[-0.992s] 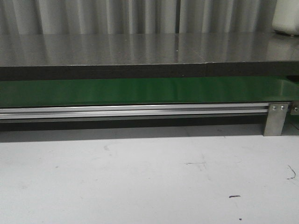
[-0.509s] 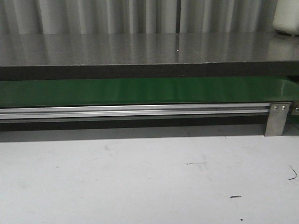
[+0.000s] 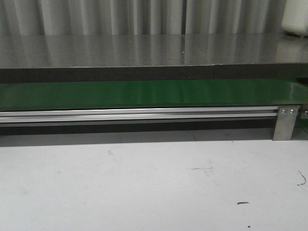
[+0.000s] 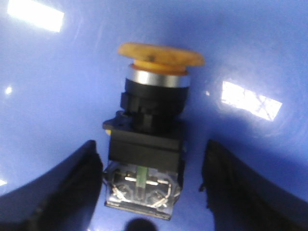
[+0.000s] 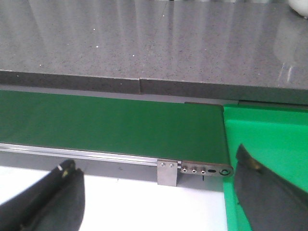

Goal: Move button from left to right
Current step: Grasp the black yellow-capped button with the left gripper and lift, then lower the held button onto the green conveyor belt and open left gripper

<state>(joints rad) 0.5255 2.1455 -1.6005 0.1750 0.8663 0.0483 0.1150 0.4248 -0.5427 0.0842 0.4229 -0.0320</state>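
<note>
In the left wrist view the button (image 4: 149,130) lies on a glossy blue surface (image 4: 57,86): a round yellow-orange cap, a silver ring, a black body and a clear contact block. My left gripper (image 4: 150,185) is open, its black fingers (image 4: 72,187) on both sides of the contact block with a gap on each side. My right gripper (image 5: 159,192) is open and empty above the white tabletop (image 5: 144,207). Neither gripper nor the button shows in the front view.
A green conveyor belt (image 3: 144,94) with an aluminium rail (image 3: 139,114) and a bracket (image 3: 285,122) runs across behind the white table (image 3: 144,183). A grey counter (image 3: 144,50) lies beyond. A bright green bin (image 5: 269,139) stands at the belt's right end.
</note>
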